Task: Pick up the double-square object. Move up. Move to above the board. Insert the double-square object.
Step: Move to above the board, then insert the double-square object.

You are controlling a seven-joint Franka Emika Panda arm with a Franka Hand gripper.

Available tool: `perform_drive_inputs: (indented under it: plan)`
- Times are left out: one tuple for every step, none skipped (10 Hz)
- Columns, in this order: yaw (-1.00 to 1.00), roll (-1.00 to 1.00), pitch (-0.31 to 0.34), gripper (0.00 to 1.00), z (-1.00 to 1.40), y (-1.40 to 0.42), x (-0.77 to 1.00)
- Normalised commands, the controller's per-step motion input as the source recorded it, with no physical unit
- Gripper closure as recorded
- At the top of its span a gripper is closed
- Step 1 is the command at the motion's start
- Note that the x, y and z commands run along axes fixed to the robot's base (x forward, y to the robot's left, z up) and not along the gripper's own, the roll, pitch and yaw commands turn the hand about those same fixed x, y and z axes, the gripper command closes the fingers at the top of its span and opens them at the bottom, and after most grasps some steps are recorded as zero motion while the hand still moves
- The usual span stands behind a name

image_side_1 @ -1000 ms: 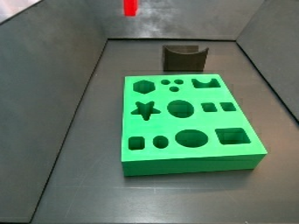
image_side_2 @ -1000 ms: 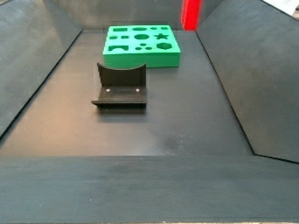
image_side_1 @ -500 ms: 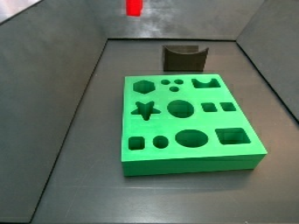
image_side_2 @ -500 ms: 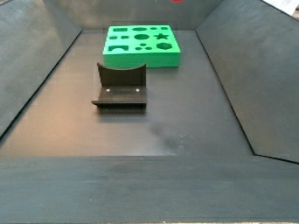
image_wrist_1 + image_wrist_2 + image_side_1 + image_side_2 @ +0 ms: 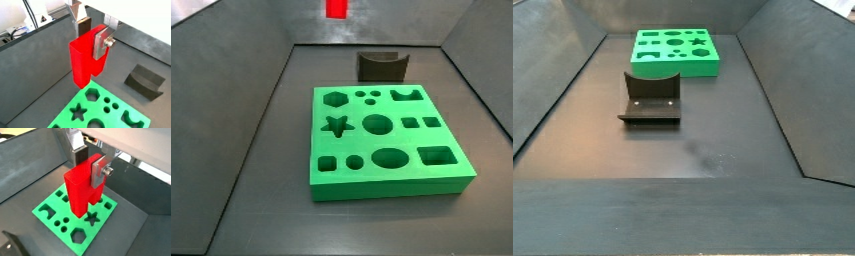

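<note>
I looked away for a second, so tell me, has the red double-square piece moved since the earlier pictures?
Yes. In a side view the double-square object, clamped in the gripper, has drifted right along the top edge, closer to being in line with the fixture and board.

— What sort of place is shown?

— A robotics test cell in a lab is suggested: a dark grey bench floor (image 5: 714, 150) is enclosed by sloping grey walls (image 5: 553, 75).

— What else points to it?

— A dark L-shaped fixture (image 5: 651, 97) is seen standing on it, near a thick bright green slab with shaped cut-outs (image 5: 385, 140). In both wrist views, a bright red plastic post (image 5: 85, 57) is clamped between the silver plates of the claw (image 5: 91, 36), above the slab. Cables (image 5: 19, 30) are glimpsed beyond the wall.
</note>
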Motion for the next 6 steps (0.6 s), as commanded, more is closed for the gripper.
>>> perform_drive_inputs:
  plan:
    - [0.01, 0.02, 0.089, 1.00, 0.06, -0.20, 0.10]
    - [0.00, 0.00, -0.009, 1.00, 0.00, 0.00, 0.00]
    - [0.00, 0.00, -0.011, 1.00, 0.00, 0.00, 0.00]
    - [0.00, 0.00, -0.011, 1.00, 0.00, 0.00, 0.00]
    - [0.00, 0.00, -0.010, 1.00, 0.00, 0.00, 0.00]
    - [0.00, 0.00, -0.006, 1.00, 0.00, 0.00, 0.00]
